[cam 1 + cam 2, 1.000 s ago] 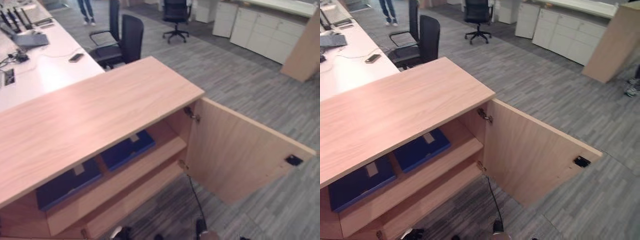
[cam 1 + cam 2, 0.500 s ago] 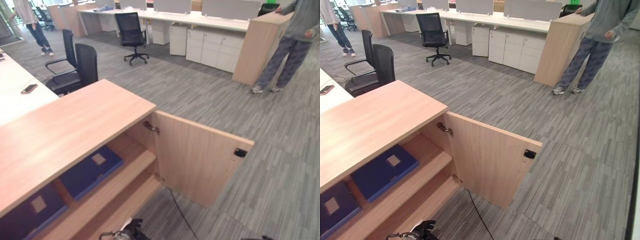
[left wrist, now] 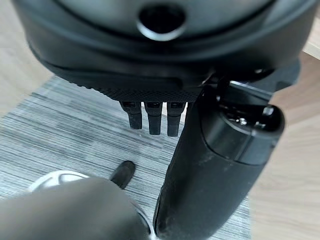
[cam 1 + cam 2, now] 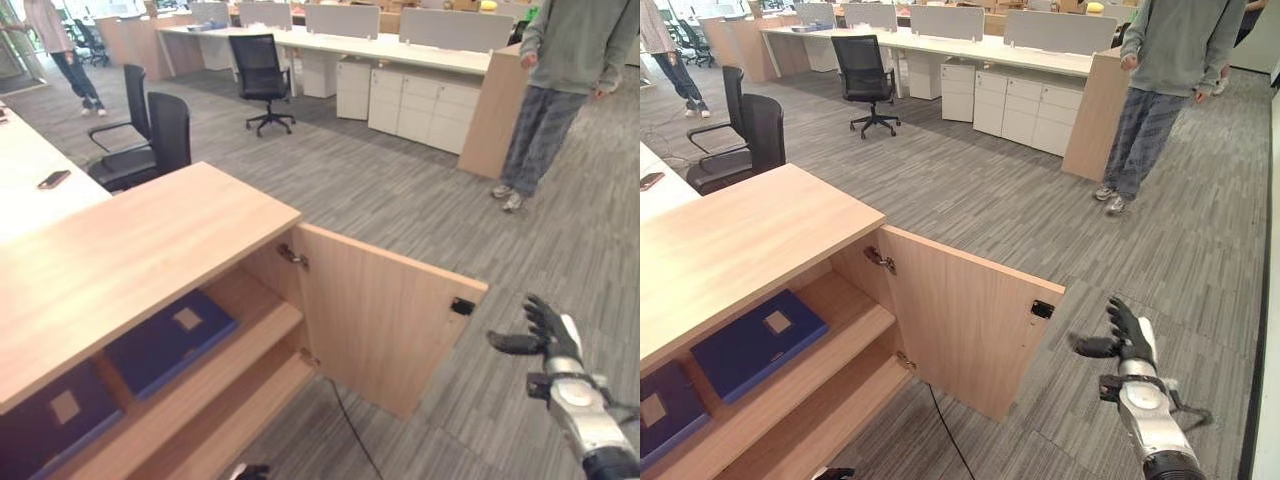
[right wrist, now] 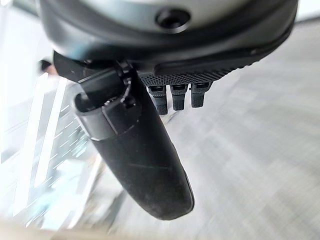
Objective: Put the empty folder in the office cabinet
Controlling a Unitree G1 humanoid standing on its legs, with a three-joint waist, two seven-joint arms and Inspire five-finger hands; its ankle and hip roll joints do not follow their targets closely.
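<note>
Right eye view, folder [image 4: 758, 342] shelved, right hand [image 4: 1127, 338] well apart

Blue folder [image 4: 170, 340] flat on open cabinet [image 4: 130, 260] shelf.

Both head eyes look down on the open cabinet [image 4: 150, 260]; wrist cameras hug their hands.

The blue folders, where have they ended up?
Two blue folders lie flat, side by side, on the upper shelf of the open cabinet, at the left in both eye views, left of its open door.
</note>
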